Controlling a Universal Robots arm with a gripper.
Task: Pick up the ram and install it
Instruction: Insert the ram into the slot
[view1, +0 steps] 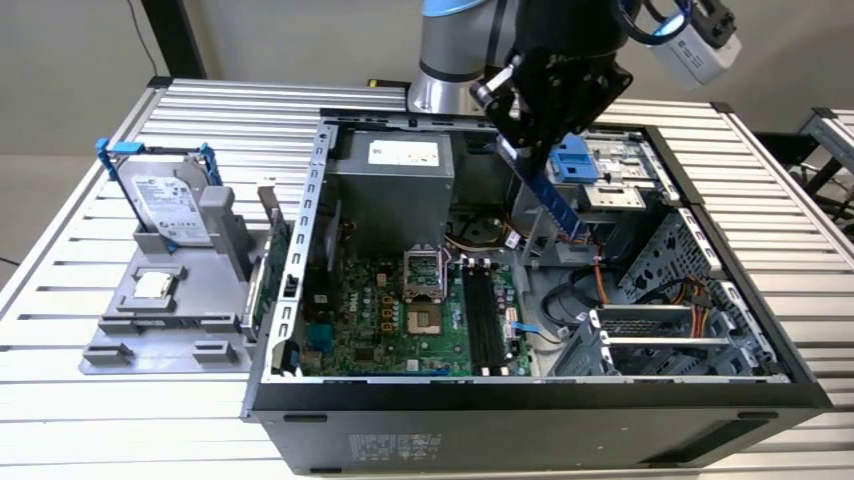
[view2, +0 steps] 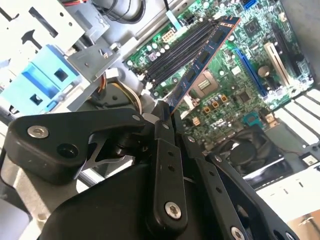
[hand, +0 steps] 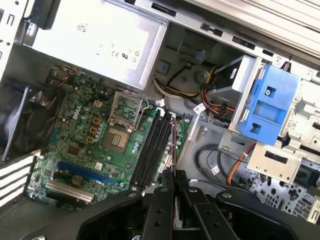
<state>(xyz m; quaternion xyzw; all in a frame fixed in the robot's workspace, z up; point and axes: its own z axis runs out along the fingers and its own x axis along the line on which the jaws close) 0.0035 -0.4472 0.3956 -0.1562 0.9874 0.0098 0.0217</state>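
Observation:
The ram (view1: 554, 200) is a thin blue-edged stick with dark chips, and my gripper (view1: 523, 148) is shut on its upper end. It hangs tilted above the open computer case, over the space between the motherboard (view1: 387, 320) and the drive bays. In the second wrist view the ram (view2: 202, 60) reaches out from the gripper (view2: 165, 112) over the black memory slots (view2: 177, 50). The first wrist view has the ram (hand: 173, 145) edge-on, running from the gripper (hand: 173, 175) beside the slots (hand: 151, 150). The slots (view1: 483, 320) lie below and nearer the case front, apart from the stick.
The case's metal walls (view1: 318, 200) ring the board. A power supply (view1: 394, 170) sits at the back, and a blue drive caddy (view1: 574, 160) and cables (view1: 587, 290) on the exterior view's right. A hard drive (view1: 167, 200) stands in a grey fixture outside, left.

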